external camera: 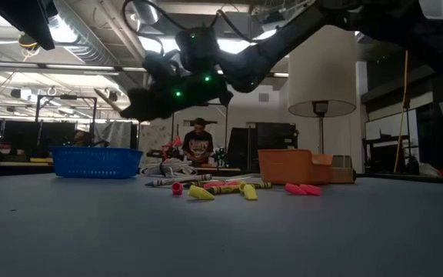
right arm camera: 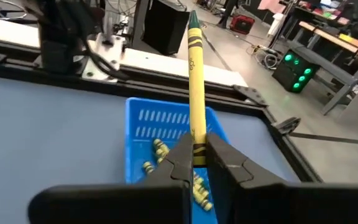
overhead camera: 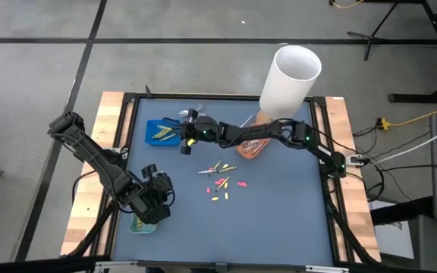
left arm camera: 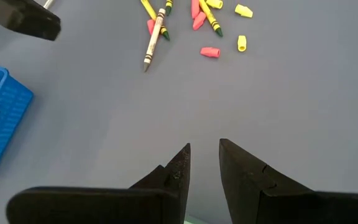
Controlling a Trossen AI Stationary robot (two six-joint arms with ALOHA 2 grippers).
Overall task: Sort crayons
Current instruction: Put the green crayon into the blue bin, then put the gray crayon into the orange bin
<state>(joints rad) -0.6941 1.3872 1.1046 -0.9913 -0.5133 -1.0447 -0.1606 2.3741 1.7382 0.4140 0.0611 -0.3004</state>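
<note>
Crayons (overhead camera: 222, 182) lie loose near the middle of the bench (overhead camera: 279, 220), yellow ones and a white one among small pink and yellow eraser caps, well apart from the blue tray (overhead camera: 160, 132) toward the bench's far-left corner. One yellow crayon (right arm camera: 195, 87) is not with them: we see it pinched in the right claw (right arm camera: 199, 163), its long axis standing up out of the fingers, tip pointing away from the wrist. That claw (overhead camera: 187, 139) hangs just beside the blue tray, on the side facing the loose pile, and in its own wrist view the tray (right arm camera: 160, 130) sits right beyond the fingers with a few yellow crayons already inside. We judge the coming move to be a short carry over the tray's near wall, then a release; the upright crayon will likely need tilting so it drops in flat instead of tipping out over the rim.

Nothing stands between claw and tray. An orange tray (overhead camera: 252, 148) lies under the right arm, on the far side of the pile from the blue tray, and a tall white tube (overhead camera: 289, 80) rises behind it. The left claw (left arm camera: 204, 163) waits slightly parted and empty, near a small green container toward the bench's near-left corner.
</note>
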